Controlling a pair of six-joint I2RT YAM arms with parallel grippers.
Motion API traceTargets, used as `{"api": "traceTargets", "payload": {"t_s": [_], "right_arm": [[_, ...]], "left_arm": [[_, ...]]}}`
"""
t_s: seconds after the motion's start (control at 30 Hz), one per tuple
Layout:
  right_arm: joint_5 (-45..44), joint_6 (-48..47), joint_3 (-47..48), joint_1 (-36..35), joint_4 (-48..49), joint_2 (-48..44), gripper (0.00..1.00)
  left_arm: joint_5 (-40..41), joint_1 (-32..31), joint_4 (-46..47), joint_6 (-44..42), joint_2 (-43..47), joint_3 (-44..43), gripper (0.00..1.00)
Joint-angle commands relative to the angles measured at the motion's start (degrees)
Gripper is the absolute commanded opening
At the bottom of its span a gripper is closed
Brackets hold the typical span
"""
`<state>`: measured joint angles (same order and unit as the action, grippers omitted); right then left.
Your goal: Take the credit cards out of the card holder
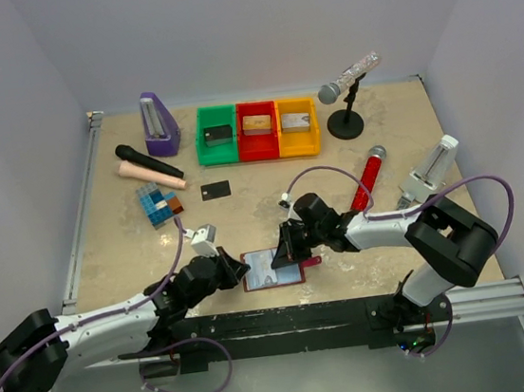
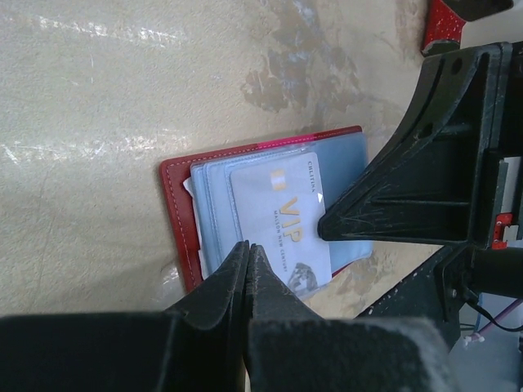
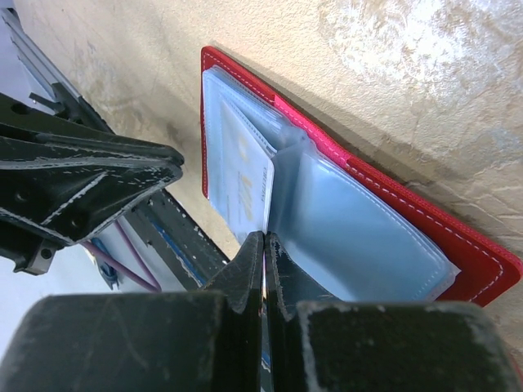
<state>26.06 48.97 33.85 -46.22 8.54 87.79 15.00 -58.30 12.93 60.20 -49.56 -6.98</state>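
Table [image 1: 108, 263]: pale mottled top that fills most of the overhead frame.
Bins [image 1: 257, 132]: a green, a red and a yellow one in a row at upper middle of the overhead view, with a small block in each.
Card holder [image 1: 273, 271]: dark red, lying open and flat at lower centre of the overhead view between the two grippers, pale bluish clear pockets facing up.
Right gripper [image 1: 281, 254]: fingers pressed together, tip down on the clear pockets. Whether a sleeve is caught between them cannot be told.
Left gripper [image 1: 242, 271]: fingers pressed together, tip at the holder's left edge.
Silvery-grey card [image 2: 274, 216]: marked VIP, at the centre of the left wrist frame among the pockets. Inside a sleeve or on top, unclear.
Black card [image 1: 215, 190]: flat on the table, above and left of the holder, well apart from it.
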Motion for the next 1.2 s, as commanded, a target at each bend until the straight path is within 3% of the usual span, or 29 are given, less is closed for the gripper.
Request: {"api": "traceTargets", "payload": {"t_s": [0.0, 0.5, 0.73, 0.9, 1.17], "right_arm": [[-0.49, -0.72, 1.66, -0.1, 0.96, 0.19, 0.0], [-0.05, -0.72, 1.66, -0.1, 1.4, 0.19, 0.0], [0.3, -0.54, 2.01, -0.1, 1.48, 0.19, 0.09], [1.27, 0.95, 1.05, -0.1, 4.37, 0.28, 0.24], [5.48, 7.54, -2.55, -0.01, 17.99, 2.3, 0.28]], "left_arm": [[-1.64, -0.32, 5.52, -1.67, -3.52, -2.16, 0.0], [-3.75, -0.32, 7.9, -0.35, -11.78, -3.56, 0.0], [-2.88, -0.32, 5.62, 0.7, -12.93, -3.48, 0.0], [-2.44, -0.32, 3.95, 1.49, -14.25, -3.48, 0.0], [-2.0, -0.32, 4.65, 3.51, -14.78, -1.19, 0.0]]}}
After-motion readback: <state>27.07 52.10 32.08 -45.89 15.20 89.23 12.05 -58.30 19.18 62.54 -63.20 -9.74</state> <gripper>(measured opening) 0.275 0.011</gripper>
